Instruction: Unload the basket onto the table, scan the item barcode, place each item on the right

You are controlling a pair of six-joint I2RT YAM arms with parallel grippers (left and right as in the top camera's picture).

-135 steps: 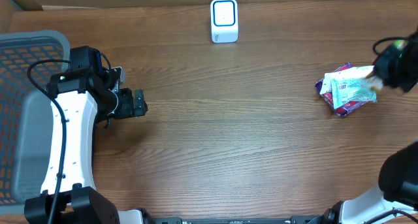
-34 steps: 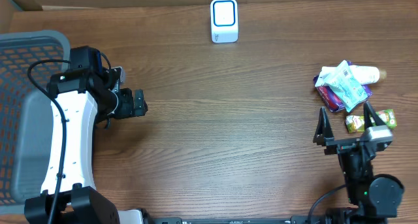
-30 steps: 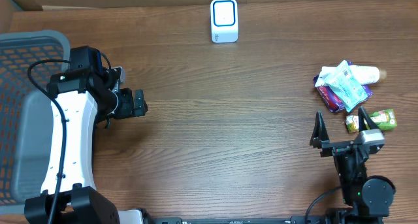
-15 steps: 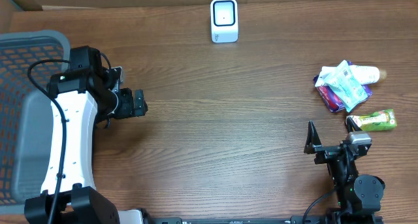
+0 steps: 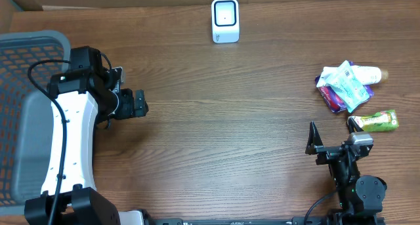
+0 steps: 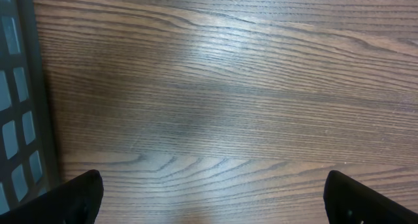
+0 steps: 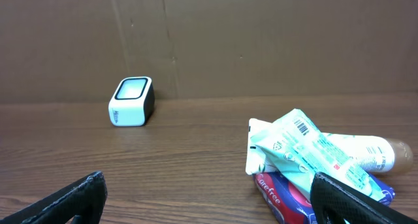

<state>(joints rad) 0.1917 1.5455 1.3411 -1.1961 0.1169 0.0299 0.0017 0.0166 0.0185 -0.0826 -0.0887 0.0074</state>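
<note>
Overhead view of a wooden table [image 5: 249, 120]. At the right edge of the frame lies a small pile: a white and teal pouch [image 5: 348, 87] with a printed barcode facing up, resting on a purple and red packet [image 5: 333, 100], with a white tube [image 5: 369, 73] partly under it. The pouch's long axis runs diagonally, from upper left to lower right of the frame. In the right wrist view the barcode sits near the pouch's far, upper end. Just below the pile a green packet [image 5: 375, 121] lies almost level, left to right. The right gripper [image 5: 335, 142] is at the lower right of the frame, fingers spread wide and holding nothing; the pouch lies above and to the right of it, apart, with the green packet between them. A white scanner [image 5: 225, 20] stands at the top centre. At the left, beside a grey basket [image 5: 29, 44], the left gripper [image 5: 138, 103] is also spread wide and empty.
</note>
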